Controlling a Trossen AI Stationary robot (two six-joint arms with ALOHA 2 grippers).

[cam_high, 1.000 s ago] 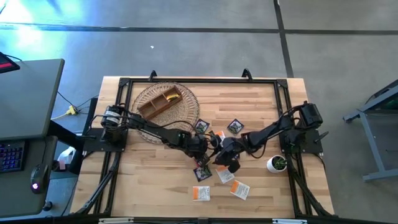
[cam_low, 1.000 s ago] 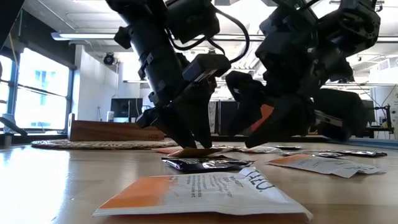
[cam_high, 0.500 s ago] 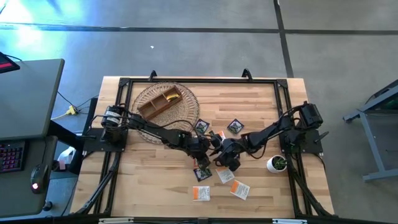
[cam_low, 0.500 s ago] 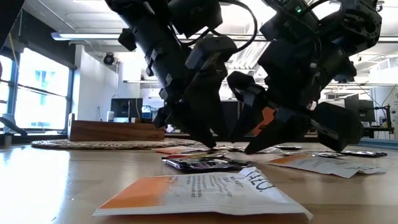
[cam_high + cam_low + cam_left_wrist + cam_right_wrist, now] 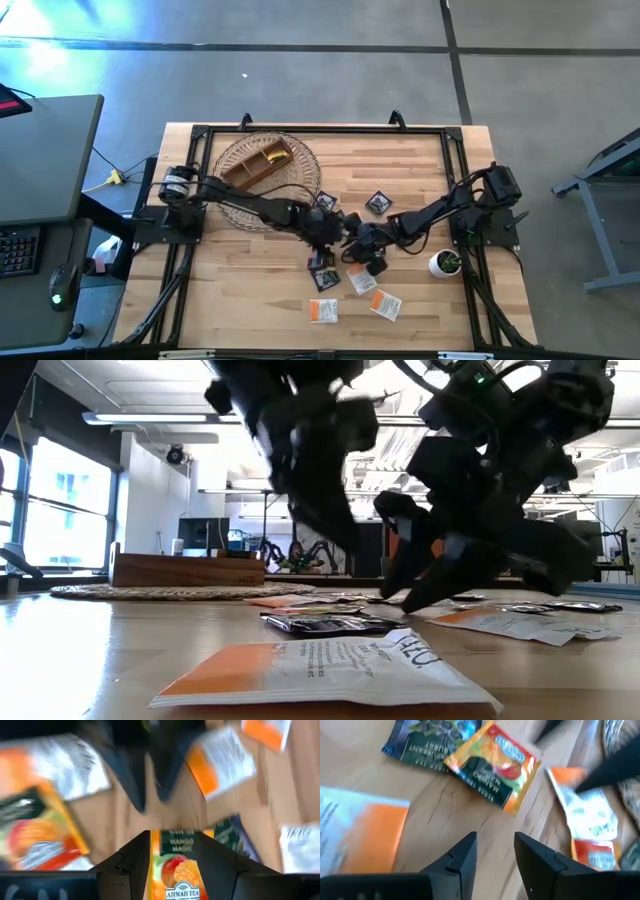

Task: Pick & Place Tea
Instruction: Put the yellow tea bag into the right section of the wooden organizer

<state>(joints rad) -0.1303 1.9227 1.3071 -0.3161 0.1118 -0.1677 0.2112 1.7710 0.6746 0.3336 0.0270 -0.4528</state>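
Several tea sachets lie on the wooden table (image 5: pixel 250 300): white-and-orange ones (image 5: pixel 323 312) (image 5: pixel 320 670) and dark ones (image 5: pixel 322 278) (image 5: pixel 325 623). My left gripper (image 5: pixel 333 228) (image 5: pixel 172 837) hangs blurred above them at mid-table, part open above an orange-and-green mango sachet (image 5: pixel 177 870). My right gripper (image 5: pixel 353 246) (image 5: pixel 495 840) stands just beside it, low over bare wood, open with nothing between its fingers. Past its fingertips lie another mango sachet (image 5: pixel 495 765) and a dark one (image 5: pixel 430 740). My left gripper has the mango sachet below its two fingers, which stand part open and hold nothing. The printed face is turned toward the wrist camera. The fingers slant down from the table's left. The sachet is on the table.
A brown wooden divided box (image 5: pixel 256 165) (image 5: pixel 185 570) sits on a round wicker mat (image 5: pixel 300 160) at the far left. A small white pot with a plant (image 5: pixel 445 263) stands near the right edge. More sachets (image 5: pixel 378 204) lie behind the grippers.
My left gripper has risen from the table and rolled about its own pointing line, leaving the mango sachet on the table. My right gripper has moved a little down and sideways and tipped slightly.
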